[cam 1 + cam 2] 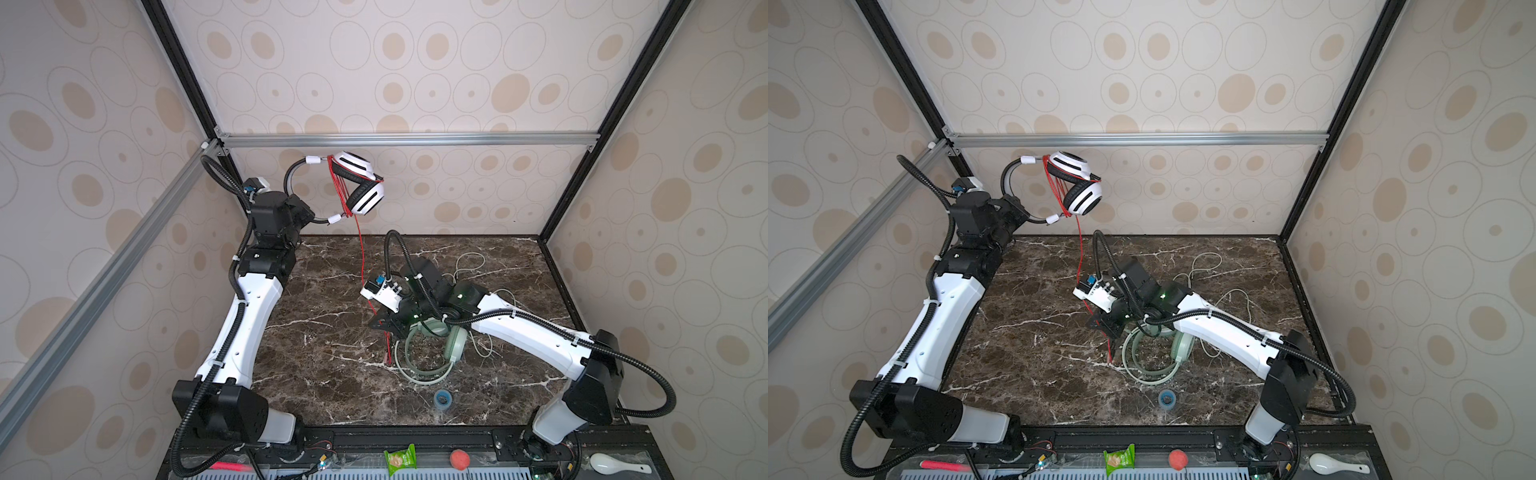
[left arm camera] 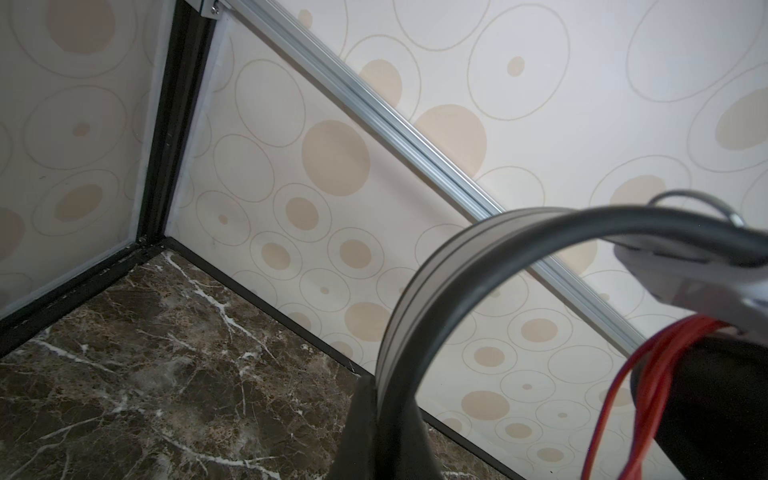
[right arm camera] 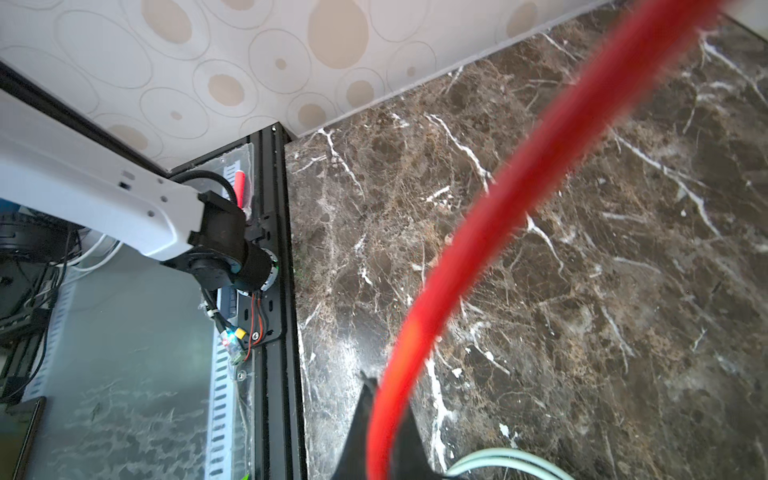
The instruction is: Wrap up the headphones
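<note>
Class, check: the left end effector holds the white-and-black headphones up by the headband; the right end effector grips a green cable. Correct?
The cable colour is wrong: the right end effector grips the red cable, as the right wrist view shows.

Passage is offered over the bare left half of the dark brown marble tabletop [image 1: 316, 332] — the middle is barred by a thin red cable [image 1: 360, 249] strung downward, the right is cluttered by mint green over-ear headphones [image 1: 455, 343] and pale whitish-green cable loops [image 1: 469, 262].
</note>
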